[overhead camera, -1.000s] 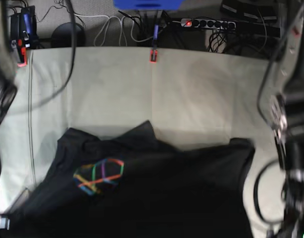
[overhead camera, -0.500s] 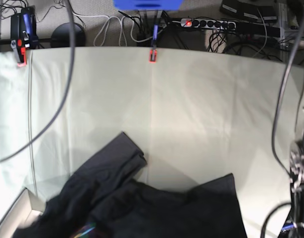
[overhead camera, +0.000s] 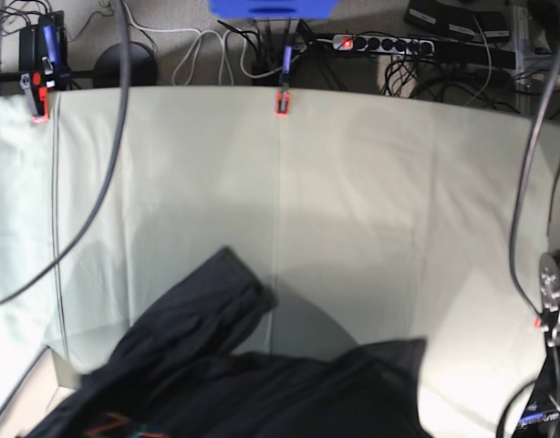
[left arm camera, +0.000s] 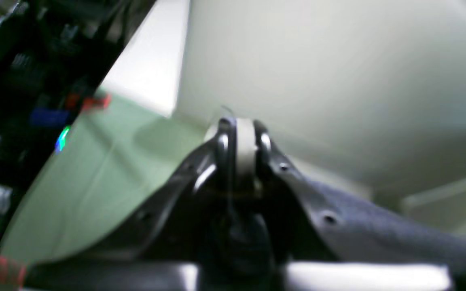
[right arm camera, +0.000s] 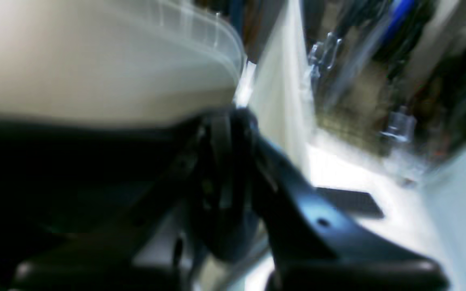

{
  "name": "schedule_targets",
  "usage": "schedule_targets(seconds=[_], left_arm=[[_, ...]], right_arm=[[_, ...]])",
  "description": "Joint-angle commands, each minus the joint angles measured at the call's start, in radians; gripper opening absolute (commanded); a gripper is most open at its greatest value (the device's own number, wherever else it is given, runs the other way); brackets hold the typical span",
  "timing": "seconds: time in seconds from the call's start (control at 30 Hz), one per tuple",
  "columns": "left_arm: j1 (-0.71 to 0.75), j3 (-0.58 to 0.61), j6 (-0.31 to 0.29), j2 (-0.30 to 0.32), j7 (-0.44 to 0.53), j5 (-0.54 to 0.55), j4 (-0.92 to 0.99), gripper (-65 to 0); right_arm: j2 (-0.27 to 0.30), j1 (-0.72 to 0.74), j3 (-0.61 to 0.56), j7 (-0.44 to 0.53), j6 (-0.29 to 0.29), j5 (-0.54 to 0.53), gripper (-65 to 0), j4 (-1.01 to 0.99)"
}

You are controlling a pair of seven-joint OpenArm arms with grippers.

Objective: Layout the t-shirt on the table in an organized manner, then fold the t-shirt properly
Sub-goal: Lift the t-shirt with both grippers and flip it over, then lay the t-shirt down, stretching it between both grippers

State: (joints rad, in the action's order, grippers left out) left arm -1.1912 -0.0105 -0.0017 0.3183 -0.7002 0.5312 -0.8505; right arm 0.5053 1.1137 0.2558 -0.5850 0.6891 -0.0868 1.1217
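While the t-shirt (overhead camera: 234, 365) hangs in the air between both pincers at the six o'clock edge of the base view, one dark fold juts toward eleven o'clock and a sliver of coloured print shows at the bottom rim. Both wrist views are blurred. The left pincer (left arm camera: 243, 135) has its jaws pressed together, dark fabric trailing toward four o'clock beside it. The right pincer (right arm camera: 229, 129) is likewise closed, with black cloth at its nine o'clock; both grip the t-shirt.

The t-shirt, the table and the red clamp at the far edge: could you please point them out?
t-shirt (overhead camera: 216, 374), base view, crumpled dark body.
table (overhead camera: 371, 182), base view, bare pale cloth.
red clamp (overhead camera: 282, 102), base view, its body at the far edge.
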Motion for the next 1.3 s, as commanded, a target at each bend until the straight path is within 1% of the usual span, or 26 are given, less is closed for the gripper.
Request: schedule_targets(seconds=[0.0,0.13,0.3,0.4,0.5,0.6,0.7,0.8,0.93,1.0,1.07,1.13,1.27], left_arm=[[0.029,-0.006,0.006,0.012,-0.023,-0.001,-0.049,-65.0],[0.215,-0.047,0.006,0.006,-0.108,0.0,-0.215,-65.0],[0.442,-0.11,0.001,0.002,-0.163,0.004,-0.359,-65.0],[0.546,-0.122,0.004,0.002,-0.183,0.004,-0.413,-65.0],[0.663,-0.13,0.004,0.011,-0.247,0.004,-0.514,-65.0],[0.782,-0.185,-0.002,0.005,-0.292,0.004,-0.591,-65.0],[0.911,-0.245,-0.002,0.003,-0.341,0.004,-0.685,-65.0],[1.049,-0.348,-0.002,0.002,-0.376,0.004,-0.775,-65.0],[1.18,-0.446,-0.004,0.011,-0.384,0.004,-0.84,-65.0],[1.227,-0.5,-0.004,0.014,-0.384,-0.001,-0.853,-65.0],[1.25,-0.564,-0.004,0.014,-0.384,-0.003,-0.855,-65.0],[1.266,-0.602,-0.004,0.014,-0.384,-0.004,-0.855,-65.0],[1.272,-0.636,-0.004,0.066,-0.384,0.004,-0.853,-65.0]], right_arm=[[-0.003,-0.067,0.006,-0.039,0.009,0.014,-65.0,0.039],[-0.06,-0.337,0.046,-0.049,0.009,0.014,-65.0,0.203],[-0.153,-0.623,0.055,-0.045,0.009,0.015,-65.0,0.389],[-0.215,-0.74,0.055,-0.045,0.009,0.015,-65.0,0.459],[-0.264,-0.883,0.061,-0.046,0.009,0.015,-65.0,0.542],[-0.32,-0.998,0.052,-0.048,0.009,0.017,-65.0,0.594],[-0.362,-1.13,0.056,-0.046,0.009,0.02,-65.0,0.668],[-0.371,-1.263,0.053,-0.045,0.009,0.015,-65.0,0.739],[-0.385,-1.403,0.058,-0.045,0.009,0.019,-65.0,0.806],[-0.38,-1.47,0.058,-0.045,0.009,0.02,-65.0,0.831],[-0.377,-1.52,0.063,-0.045,0.009,0.022,-65.0,0.835],[-0.363,-1.556,0.093,-0.045,0.009,0.022,-65.0,0.845],[-0.357,-1.595,0.161,-0.045,0.009,0.015,-65.0,0.848]])
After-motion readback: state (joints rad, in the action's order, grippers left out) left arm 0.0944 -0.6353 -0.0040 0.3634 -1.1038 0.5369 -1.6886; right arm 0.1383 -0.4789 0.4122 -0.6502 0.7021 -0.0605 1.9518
